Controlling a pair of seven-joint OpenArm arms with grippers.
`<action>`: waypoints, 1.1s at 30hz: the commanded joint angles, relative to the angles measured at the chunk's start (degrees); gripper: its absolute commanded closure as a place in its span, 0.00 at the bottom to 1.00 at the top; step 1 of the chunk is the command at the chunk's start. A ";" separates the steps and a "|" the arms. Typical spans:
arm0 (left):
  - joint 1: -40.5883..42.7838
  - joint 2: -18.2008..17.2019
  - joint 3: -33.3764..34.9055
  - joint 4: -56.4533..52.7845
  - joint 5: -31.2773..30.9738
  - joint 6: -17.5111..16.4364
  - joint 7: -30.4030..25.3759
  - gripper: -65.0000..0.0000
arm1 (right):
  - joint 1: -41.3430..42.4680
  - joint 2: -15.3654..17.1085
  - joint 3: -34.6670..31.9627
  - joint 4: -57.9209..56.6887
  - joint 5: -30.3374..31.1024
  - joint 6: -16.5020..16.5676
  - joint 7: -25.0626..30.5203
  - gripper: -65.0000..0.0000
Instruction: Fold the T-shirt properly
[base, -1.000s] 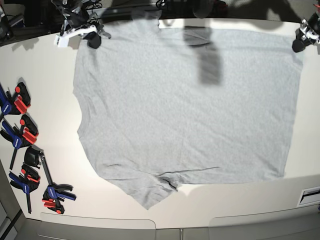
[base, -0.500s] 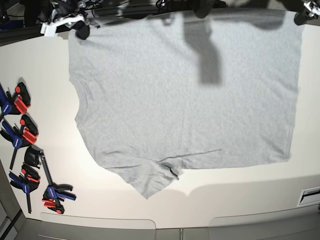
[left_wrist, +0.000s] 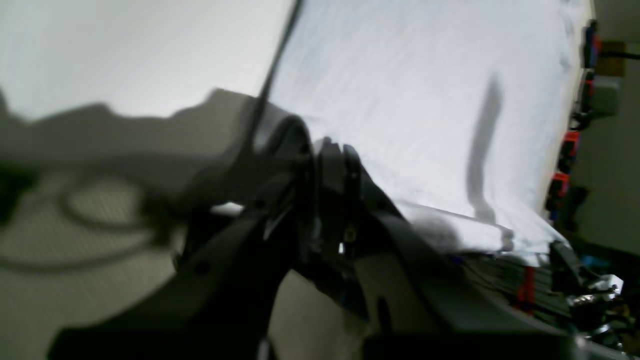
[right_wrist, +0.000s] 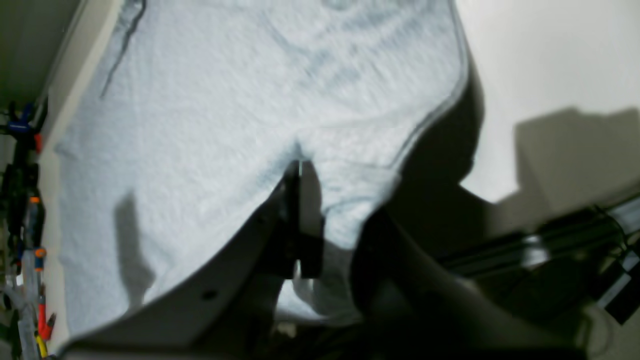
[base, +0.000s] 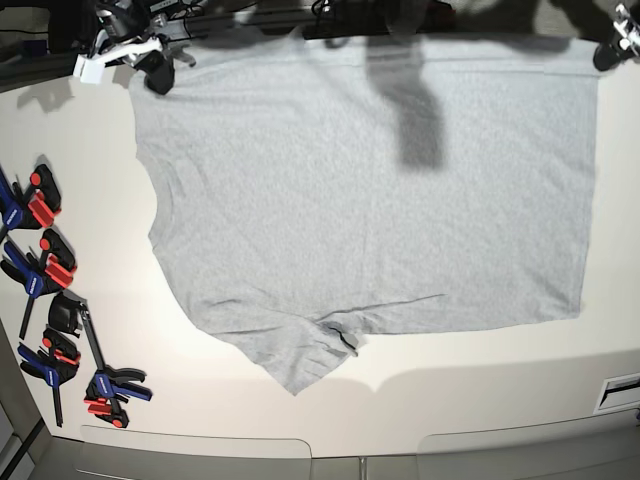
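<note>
Up and away goes the T-shirt (base: 370, 190), far edge dragged back. Both grippers, left (base: 606, 52) and right (base: 157, 76), pinch its corners; no fold made yet.

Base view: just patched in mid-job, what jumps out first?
The grey T-shirt fills most of the white table, spread plain side up, one sleeve pointing to the near edge. Each far corner is pinched in a shut claw: the right claw at that view's top left, the left claw at top right. Red-and-blue clamps lie along the table's left edge.
</note>
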 joint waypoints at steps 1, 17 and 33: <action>-0.68 -1.40 -0.68 1.49 0.81 -0.34 -2.12 1.00 | 0.07 0.48 0.07 1.09 0.68 0.57 1.73 1.00; -7.80 -1.44 -0.59 1.92 8.81 -0.34 -7.04 1.00 | 11.65 0.50 -15.17 1.07 -17.55 -1.38 7.21 1.00; -12.07 -1.46 -0.59 1.92 8.83 -0.34 -8.72 1.00 | 19.63 0.48 -14.99 0.85 -24.85 -2.82 8.66 1.00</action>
